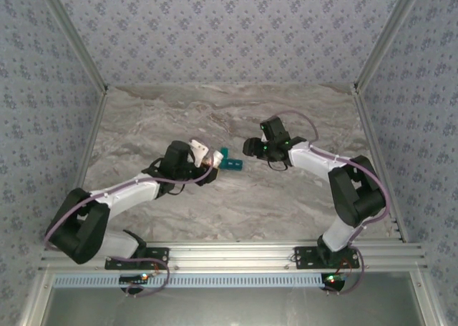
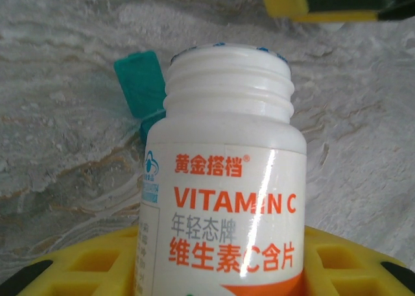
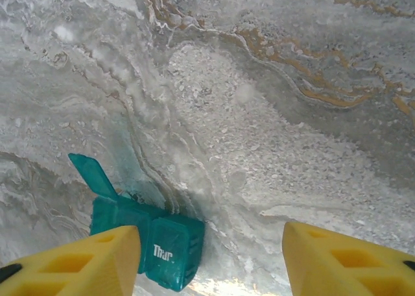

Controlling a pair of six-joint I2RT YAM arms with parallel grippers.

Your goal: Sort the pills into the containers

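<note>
On the left, a white bottle (image 2: 227,179) is being pinched between the yellow left fingers (image 2: 84,270). Its threaded neck is standing open and pointing toward the pill box (image 2: 139,88). On its label, "VITAMIN C" is being shown in orange capitals, with "黄金搭档" above it and "年轻态牌" and "维生素C含片" below. The left arm (image 1: 129,194) is being stretched forward and inward from its base, low over the marbled worktop (image 1: 300,111).

Near the middle of the worktop, between the two arms, the small teal, see-through pill box (image 3: 146,237) is lying flat, just beside the bottle's mouth. One little lid (image 3: 91,172) is being held up open, and "Thur" is being displayed in white on a closed compartment.

On the right, the right arm (image 1: 315,158) is being bent inward toward the pill box. The yellow right fingers (image 3: 343,257) are being held spread apart, gripping nothing, with the box just beside one of them.
</note>
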